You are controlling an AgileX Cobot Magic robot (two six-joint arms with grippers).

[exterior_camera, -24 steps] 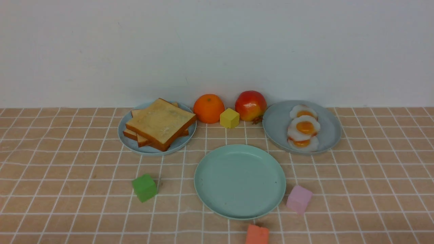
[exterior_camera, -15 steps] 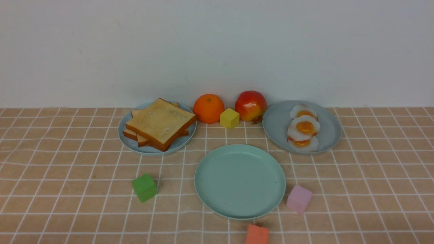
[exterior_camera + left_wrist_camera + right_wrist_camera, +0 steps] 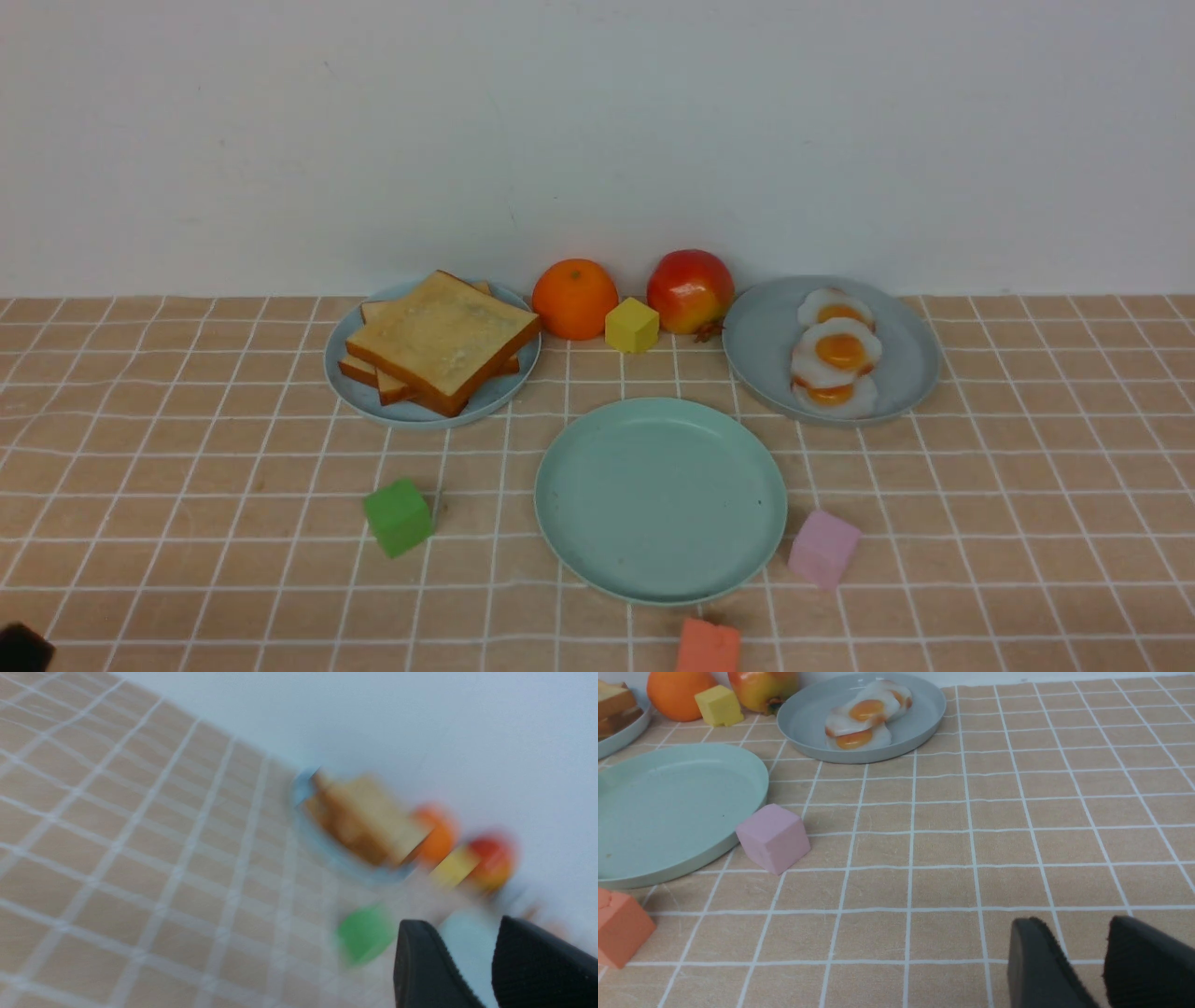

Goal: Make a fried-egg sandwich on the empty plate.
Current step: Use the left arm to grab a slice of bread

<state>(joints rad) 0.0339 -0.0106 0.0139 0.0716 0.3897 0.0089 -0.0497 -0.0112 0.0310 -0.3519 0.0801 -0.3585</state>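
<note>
You are at the very start: the mint-green plate (image 3: 579, 551) sits bare at the middle of the surface, nearest you, with no bread or egg on it. The toast stack (image 3: 401, 385) lies on the light-blue plate (image 3: 338, 378) behind it to the left. The fried eggs (image 3: 840, 350) overlap in a row on the grey-blue plate (image 3: 761, 341) behind it to the right.

Your left end effector (image 3: 460, 926) has its fingers parted with nothing between them. Its wrist view is smeared, though the toast shows ahead of it beyond the green cube (image 3: 399, 516). Your right end effector (image 3: 1071, 926) is likewise released and empty, low over bare cloth, well apart from the eggs. The front view shows only a dark scrap at the near left corner, likely the left arm.

I judge the step in hand to be the reach for the first slice. The next move calls for bringing the left end effector to the top slice (image 3: 443, 338). It lies skewed over the ones below, so take it by an overhanging edge and lift that one alone. Pass clear of the green cube on the way
</note>
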